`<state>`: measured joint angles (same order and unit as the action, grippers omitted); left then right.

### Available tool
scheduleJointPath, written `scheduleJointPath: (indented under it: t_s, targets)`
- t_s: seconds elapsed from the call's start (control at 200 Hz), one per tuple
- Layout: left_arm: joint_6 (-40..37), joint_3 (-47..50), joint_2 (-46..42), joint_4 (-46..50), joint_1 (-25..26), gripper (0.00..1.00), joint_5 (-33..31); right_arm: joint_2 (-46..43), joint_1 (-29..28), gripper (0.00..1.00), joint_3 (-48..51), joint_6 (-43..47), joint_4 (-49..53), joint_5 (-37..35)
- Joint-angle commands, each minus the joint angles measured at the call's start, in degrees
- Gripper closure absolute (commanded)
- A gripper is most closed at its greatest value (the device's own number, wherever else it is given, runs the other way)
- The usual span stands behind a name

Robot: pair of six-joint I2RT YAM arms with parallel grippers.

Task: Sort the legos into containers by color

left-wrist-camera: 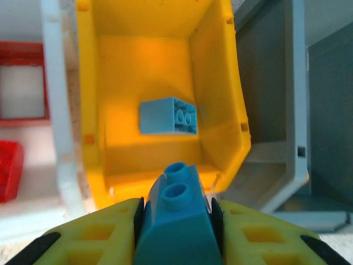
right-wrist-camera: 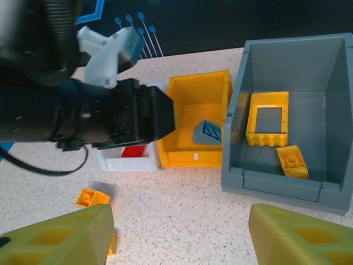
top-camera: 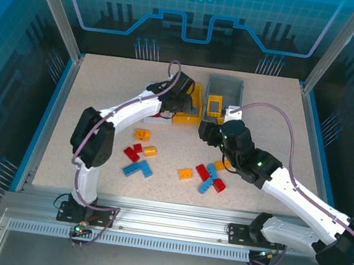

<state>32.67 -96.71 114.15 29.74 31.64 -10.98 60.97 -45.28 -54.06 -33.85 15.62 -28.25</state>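
As left gripper (left-wrist-camera: pixel 176 215) clamps 1 blue lego (left-wrist-camera: pixel 177 237), right gripper (right-wrist-camera: pixel 179 234) gapes.

Bright, even overhead light, soft shadows on the surface (top-camera: pixel 105 84). Left wrist view blurs its near blue brick (left-wrist-camera: pixel 176 221).

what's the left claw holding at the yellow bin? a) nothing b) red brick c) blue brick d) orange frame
c: the left wrist view shows a blue brick pinched in the left claw, facing the yellow bin where a second blue brick lies.
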Motion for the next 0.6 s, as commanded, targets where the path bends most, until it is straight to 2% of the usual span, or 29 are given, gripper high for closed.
scheduleJointPath:
  t_s: [0.0, 0.315, 0.595]
  targets:
    - [-2.85, -3.84, 1.14, 3.88, -0.06, 0.65, -1.76, -0.59, 1.11, 0.33, -1.01, -1.31, 1.04, 0.06]
    - [-1.68, -5.05, 0.39, 6.14, -0.18, 0.65, -3.19, -0.24, 1.95, 0.34, 0.54, -2.63, 0.42, 1.97]
    - [-1.95, -16.40, 11.26, 11.55, -1.06, 0.62, -2.60, -0.07, 2.47, 0.33, 0.18, -2.72, 1.15, 2.68]
